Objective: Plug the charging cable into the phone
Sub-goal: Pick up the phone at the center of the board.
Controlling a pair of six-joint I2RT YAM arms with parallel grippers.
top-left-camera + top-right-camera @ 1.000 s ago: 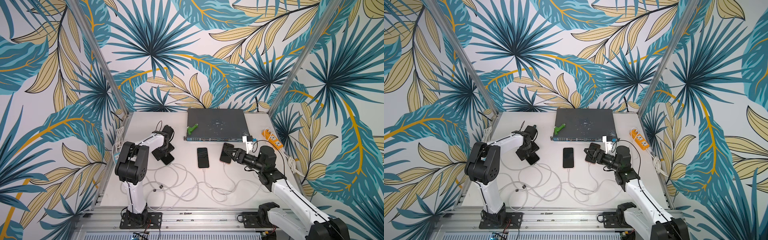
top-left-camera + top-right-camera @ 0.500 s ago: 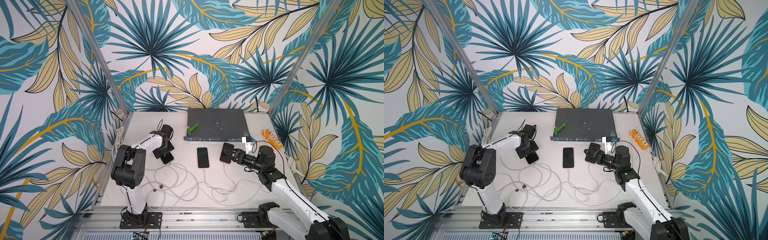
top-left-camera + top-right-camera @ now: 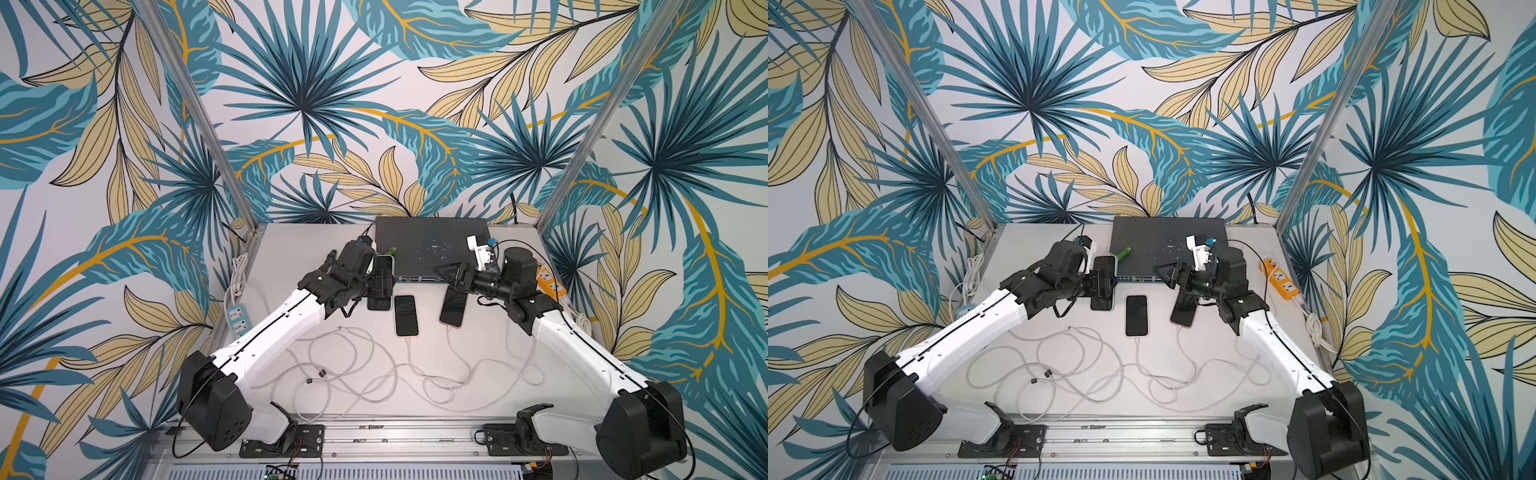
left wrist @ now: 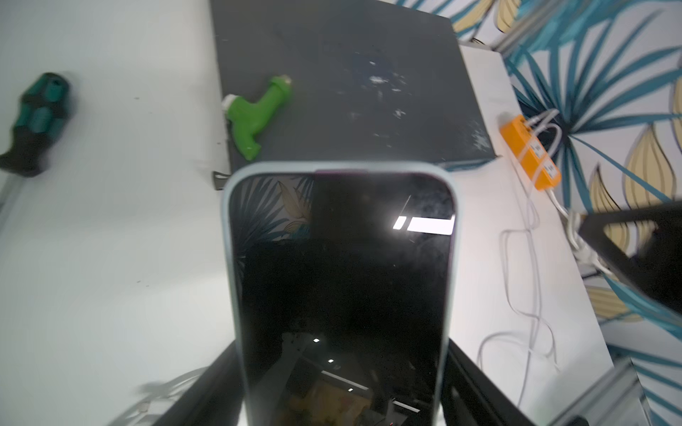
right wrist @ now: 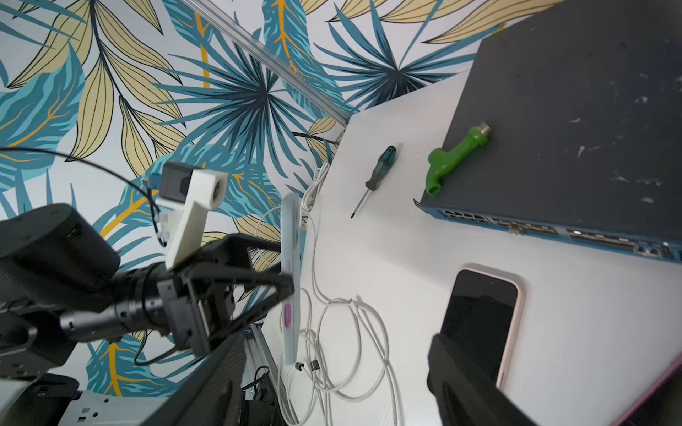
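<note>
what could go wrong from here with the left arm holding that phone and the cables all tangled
The left tool holds the phone in the pale grey case by its sides only; pushing a plug in could twist it or make it slip.
The white charging cables lie tangled; pulling the loose end could drag the flat black phone and the pink-edged phone, both seemingly plugged in already.
</note>
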